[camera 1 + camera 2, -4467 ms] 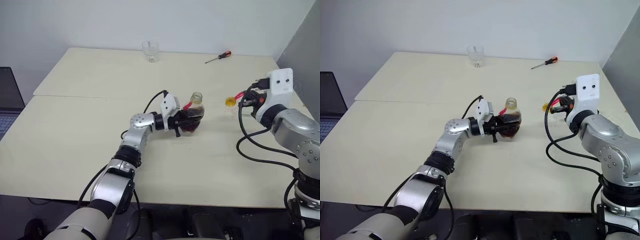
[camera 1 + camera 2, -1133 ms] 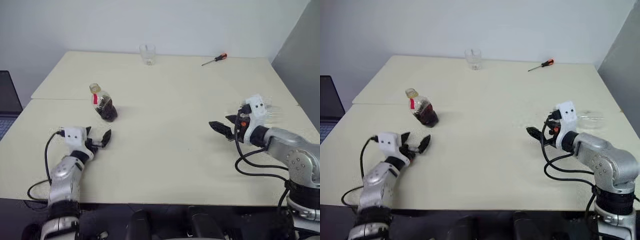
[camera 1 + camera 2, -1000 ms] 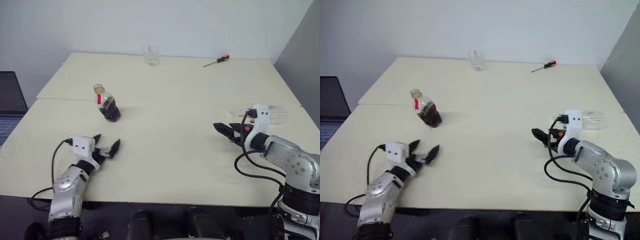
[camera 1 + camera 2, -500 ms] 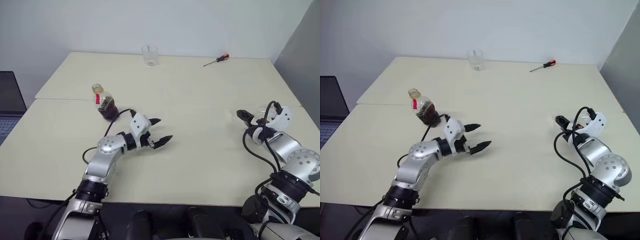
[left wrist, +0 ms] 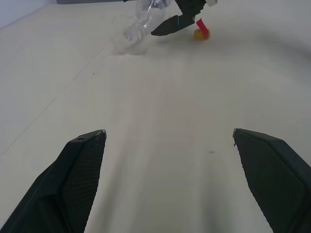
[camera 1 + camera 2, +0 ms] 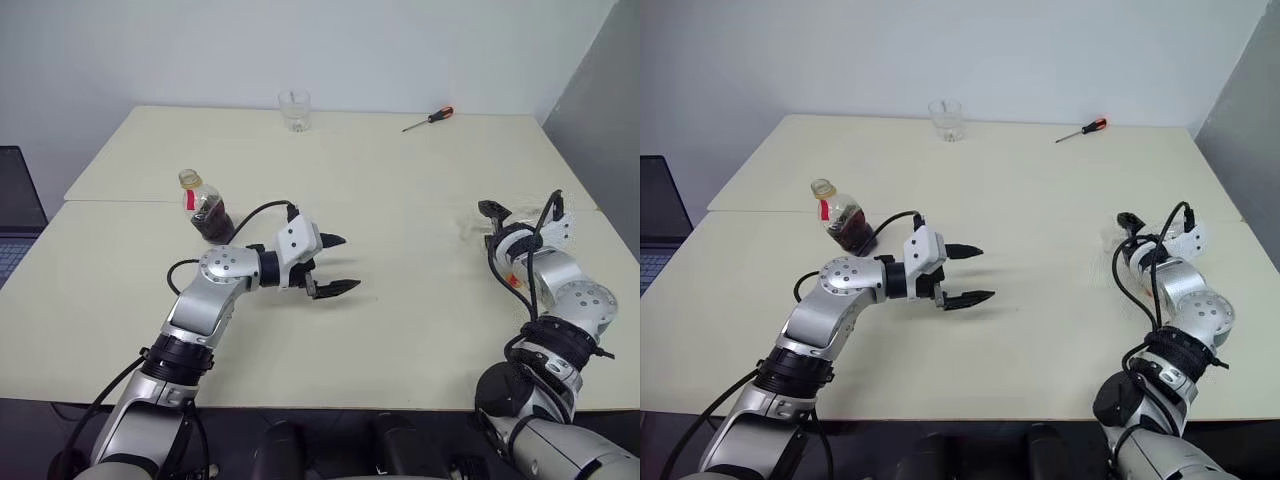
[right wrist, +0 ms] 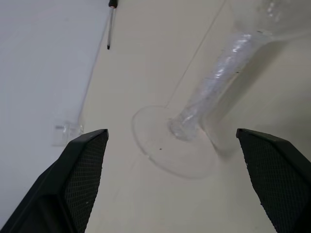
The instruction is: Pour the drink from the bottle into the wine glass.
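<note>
The bottle (image 6: 204,207) stands uncapped on the left of the table (image 6: 400,330), with the dark drink (image 6: 213,224) in its lower part. My left gripper (image 6: 337,264) is open and empty, to the right of the bottle and apart from it, pointing across the table. The wine glass (image 7: 219,68) appears to lie on its side at the right, its foot (image 7: 170,145) toward my right gripper (image 6: 494,213). That gripper is open, and the stem lies ahead between its fingers without touching them. From the left wrist I see the glass (image 5: 140,22) and a yellow-and-red cap (image 5: 199,34).
A short clear tumbler (image 6: 294,109) stands at the table's far edge, with a red-handled screwdriver (image 6: 428,118) to its right. A laptop (image 6: 15,225) sits off the left edge. A grey wall (image 6: 600,110) rises on the right.
My left arm has swung up from the front left edge to the table's middle, gripper now pointing right. My right gripper has moved forward to the glass and rolled. The bottle has gone from my left gripper to the left of the table.
</note>
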### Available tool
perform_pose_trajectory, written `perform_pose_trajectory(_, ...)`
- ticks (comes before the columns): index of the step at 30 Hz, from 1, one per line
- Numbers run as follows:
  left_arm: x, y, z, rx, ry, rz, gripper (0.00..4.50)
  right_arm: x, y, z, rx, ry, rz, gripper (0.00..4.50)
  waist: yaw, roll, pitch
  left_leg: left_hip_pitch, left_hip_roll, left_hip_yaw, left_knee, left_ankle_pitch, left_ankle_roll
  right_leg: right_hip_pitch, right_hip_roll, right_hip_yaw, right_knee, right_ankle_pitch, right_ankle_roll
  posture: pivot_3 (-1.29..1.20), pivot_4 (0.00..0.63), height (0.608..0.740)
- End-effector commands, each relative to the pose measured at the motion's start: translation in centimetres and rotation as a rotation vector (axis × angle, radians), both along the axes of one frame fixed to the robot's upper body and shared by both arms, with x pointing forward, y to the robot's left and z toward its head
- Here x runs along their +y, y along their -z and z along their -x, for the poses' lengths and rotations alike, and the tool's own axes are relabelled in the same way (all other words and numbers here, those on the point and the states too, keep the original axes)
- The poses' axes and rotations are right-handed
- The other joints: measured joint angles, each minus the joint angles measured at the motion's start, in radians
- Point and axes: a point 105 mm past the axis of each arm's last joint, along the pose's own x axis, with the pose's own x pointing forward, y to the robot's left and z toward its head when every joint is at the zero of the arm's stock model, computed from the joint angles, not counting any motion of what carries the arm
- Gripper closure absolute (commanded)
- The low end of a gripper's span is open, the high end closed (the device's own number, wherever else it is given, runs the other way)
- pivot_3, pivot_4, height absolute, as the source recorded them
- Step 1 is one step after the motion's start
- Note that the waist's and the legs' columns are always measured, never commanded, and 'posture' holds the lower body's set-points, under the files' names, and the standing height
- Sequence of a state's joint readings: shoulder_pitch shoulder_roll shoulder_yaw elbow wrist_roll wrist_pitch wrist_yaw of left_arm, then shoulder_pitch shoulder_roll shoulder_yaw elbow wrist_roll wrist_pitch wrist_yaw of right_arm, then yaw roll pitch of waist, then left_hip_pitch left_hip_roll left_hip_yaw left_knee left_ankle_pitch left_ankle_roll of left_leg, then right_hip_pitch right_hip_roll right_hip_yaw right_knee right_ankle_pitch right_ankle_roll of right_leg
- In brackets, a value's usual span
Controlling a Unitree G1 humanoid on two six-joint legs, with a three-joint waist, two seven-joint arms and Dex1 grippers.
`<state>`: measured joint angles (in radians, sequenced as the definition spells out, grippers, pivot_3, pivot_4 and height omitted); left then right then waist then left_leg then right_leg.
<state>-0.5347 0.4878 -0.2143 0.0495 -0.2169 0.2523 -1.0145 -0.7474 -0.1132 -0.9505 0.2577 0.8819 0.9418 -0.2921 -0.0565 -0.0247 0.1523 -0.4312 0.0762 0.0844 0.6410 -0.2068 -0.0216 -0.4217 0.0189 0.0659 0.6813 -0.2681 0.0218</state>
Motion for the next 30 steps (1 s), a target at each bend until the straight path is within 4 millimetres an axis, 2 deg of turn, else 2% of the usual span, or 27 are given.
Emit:
perform_pose_trajectory(1,0.0,-1.2,-0.1,-0.051,0.003,0.007,0.04,-1.1,-2.3,-1.0,-0.084,0.048,-0.036,0.0,0.0,0.0,0.0,0.0,0.0,0.0,0.0,0.0,0.0,0.0,0.0,0.0,0.0,0.0,0.0,0.0,0.15,0.74)
perform_pose_trajectory(7,0.1,-1.4,-0.2,-0.055,-0.01,0.017,0.04,-2.0,-1.0,-2.7,-0.063,0.108,-0.119,0.0,-0.001,0.0,0.0,0.0,0.0,0.0,0.0,0.0,0.0,0.0,0.0,0.0,0.0,0.0,0.0,0.0,0.15,0.74)
perform_pose_trajectory(10,0.7,-1.5,-0.4,-0.062,-0.042,0.021,0.04,-2.1,-1.0,-3.8,-0.066,0.134,-0.133,0.0,-0.001,0.001,0.001,0.0,0.0,0.0,-0.001,0.0,0.0,0.0,0.001,0.001,0.0,0.0,0.0,0.0,0.15,0.74)
perform_pose_trajectory(13,1.1,-1.4,-0.3,-0.063,-0.054,0.017,0.0,-1.8,-1.1,-4.4,-0.07,0.135,-0.125,0.59,-0.002,0.001,0.001,0.0,0.0,0.0,-0.001,0.0,0.0,0.0,0.001,0.002,0.0,0.0,0.0,0.0,0.15,0.74)
perform_pose_trajectory(21,2.0,-2.1,-0.5,-0.085,-0.094,0.013,0.0,-1.2,-3.6,-5.0,-0.101,0.109,-0.013,3.53,-0.001,0.003,0.003,0.0,0.0,0.0,-0.001,0.0,0.0,0.0,0.0,0.003,-0.001,0.0,0.0,0.0,0.15,0.74)
perform_pose_trajectory(24,3.6,-2.4,-0.9,-0.095,-0.147,-0.001,0.0,0.4,-5.5,-5.2,-0.154,0.04,0.135,4.4,-0.002,0.006,0.005,0.0,0.0,0.001,-0.001,0.0,0.0,-0.001,0.0,0.004,0.0,0.0,0.0,0.0,0.15,0.74)
perform_pose_trajectory(26,5.5,-2.5,-1.3,-0.105,-0.203,-0.027,0.0,2.7,-7.2,-5.3,-0.222,-0.044,0.234,4.41,-0.003,0.006,0.005,0.0,0.001,0.001,-0.002,0.0,0.0,-0.002,0.001,0.004,0.0,0.0,0.0,0.0,0.15,0.74)
perform_pose_trajectory(30,8.3,-2.8,-1.6,-0.124,-0.279,-0.063,0.0,7.5,-9.2,-5.1,-0.336,-0.187,0.482,4.41,-0.008,0.007,0.005,0.0,0.004,0.0,-0.004,0.0,0.0,-0.004,0.004,0.004,0.0,0.0,-0.001,0.0,0.15,0.74)
